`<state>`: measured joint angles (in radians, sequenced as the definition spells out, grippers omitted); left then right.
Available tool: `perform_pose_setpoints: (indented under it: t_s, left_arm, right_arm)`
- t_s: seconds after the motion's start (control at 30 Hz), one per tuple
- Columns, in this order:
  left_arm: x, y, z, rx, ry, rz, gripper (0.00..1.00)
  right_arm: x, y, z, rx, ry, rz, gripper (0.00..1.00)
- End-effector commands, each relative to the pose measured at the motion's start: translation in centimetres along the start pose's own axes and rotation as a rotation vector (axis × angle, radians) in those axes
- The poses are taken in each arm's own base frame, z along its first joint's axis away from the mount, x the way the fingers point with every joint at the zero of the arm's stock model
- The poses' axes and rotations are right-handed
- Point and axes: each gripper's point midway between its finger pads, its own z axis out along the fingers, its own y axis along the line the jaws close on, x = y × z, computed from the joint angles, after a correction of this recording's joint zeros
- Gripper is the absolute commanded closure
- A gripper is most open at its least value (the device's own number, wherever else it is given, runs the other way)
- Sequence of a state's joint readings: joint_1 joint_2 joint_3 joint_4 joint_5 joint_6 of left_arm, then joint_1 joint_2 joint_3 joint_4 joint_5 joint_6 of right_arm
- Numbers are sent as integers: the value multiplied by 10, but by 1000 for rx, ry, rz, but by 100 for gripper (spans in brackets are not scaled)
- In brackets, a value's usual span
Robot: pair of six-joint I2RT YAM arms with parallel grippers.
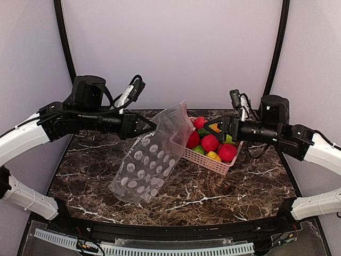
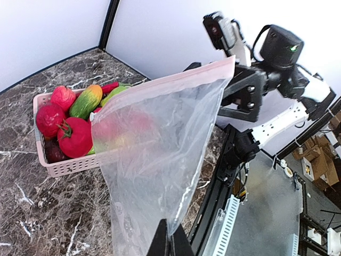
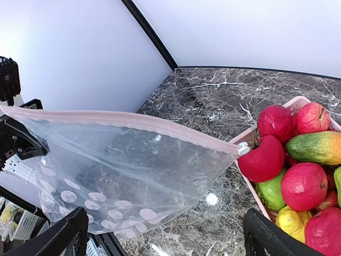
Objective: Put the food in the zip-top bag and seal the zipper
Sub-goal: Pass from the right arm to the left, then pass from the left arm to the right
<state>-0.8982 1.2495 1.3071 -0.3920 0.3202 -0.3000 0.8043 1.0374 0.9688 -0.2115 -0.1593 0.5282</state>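
The clear zip-top bag [image 1: 151,156] with whitish dots hangs above the table, and it looks empty. My left gripper [image 1: 151,127] is shut on its side edge, seen in the left wrist view [image 2: 170,241]. The pinkish zipper [image 3: 133,121] runs along the bag's top edge to a white slider [image 3: 243,149] beside the basket, and it also shows in the left wrist view [image 2: 176,78]. The food [image 1: 210,142], red, green and yellow toy fruits, lies in the pink basket [image 1: 208,161]. My right gripper [image 1: 209,124] is open and empty above the basket, facing the bag [image 3: 128,176].
The pink lattice basket [image 2: 69,166] stands at the right back of the dark marble table [image 1: 213,197], partly behind the bag's upper right part. Its rim [image 3: 287,103] is close to the slider. A black frame rail runs along the table's near edge [image 1: 176,229].
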Motion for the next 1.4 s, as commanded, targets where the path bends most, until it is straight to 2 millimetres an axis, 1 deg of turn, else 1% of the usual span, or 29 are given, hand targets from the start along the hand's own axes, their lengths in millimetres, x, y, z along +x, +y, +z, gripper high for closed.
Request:
perform_pose_setpoints:
  t_s: [0.0,0.03,0.1,0.23,0.33,0.47,0.6,0.73,0.87,1.03,1.07,1.17,1.2,1.23,1.27,1.3,1.33,1.37]
  left_arm:
    - [-23,-31,-25,150,-121,19,99]
    - [-28,-42,-33,197,-144,35,99]
    - [-34,-55,-44,256,-173,53,99]
    - [-42,-75,-61,351,-213,69,99]
    - [-43,-89,-68,429,-212,69,99]
    - [-45,-102,-77,501,-219,84,99]
    - [-46,-111,-82,553,-222,94,99]
    - [-48,-116,-86,584,-233,107,99]
    - [-48,-117,-86,590,-231,107,99]
    - [-45,-114,-85,573,-234,104,99]
    - [-43,-112,-84,566,-229,100,99]
    - [-40,-103,-80,509,-231,90,99]
    - [-36,-97,-77,481,-219,81,99]
    - [-37,-91,-78,435,-238,78,99]
    - [-32,-84,-74,402,-226,63,99]
    - [-35,-75,-76,342,-252,59,95]
    - [-28,-66,-73,299,-239,44,90]
    - [-32,-54,-77,219,-272,45,75]
  right_arm:
    - [-7,9,-9,-204,-109,35,1]
    - [-3,11,-9,-253,-114,38,1]
    - [7,15,-9,-338,-108,52,1]
    - [18,23,-7,-449,-108,67,3]
    - [19,30,-6,-510,-113,61,6]
    - [14,40,-7,-570,-118,33,10]
    - [8,48,-7,-611,-114,4,16]
    - [3,53,-7,-629,-119,-11,23]
    - [-1,58,-10,-654,-137,-21,34]
    - [-3,59,-11,-661,-148,-28,54]
    - [-4,59,-12,-662,-152,-30,59]
    - [-5,60,-17,-660,-166,-38,81]
    - [-6,59,-18,-650,-172,-38,88]
    - [-4,57,-18,-633,-173,-39,95]
    - [-4,54,-18,-614,-176,-42,100]
    - [-3,50,-18,-586,-172,-37,100]
    - [-1,47,-18,-563,-168,-42,100]
    - [-1,45,-19,-538,-166,-53,100]
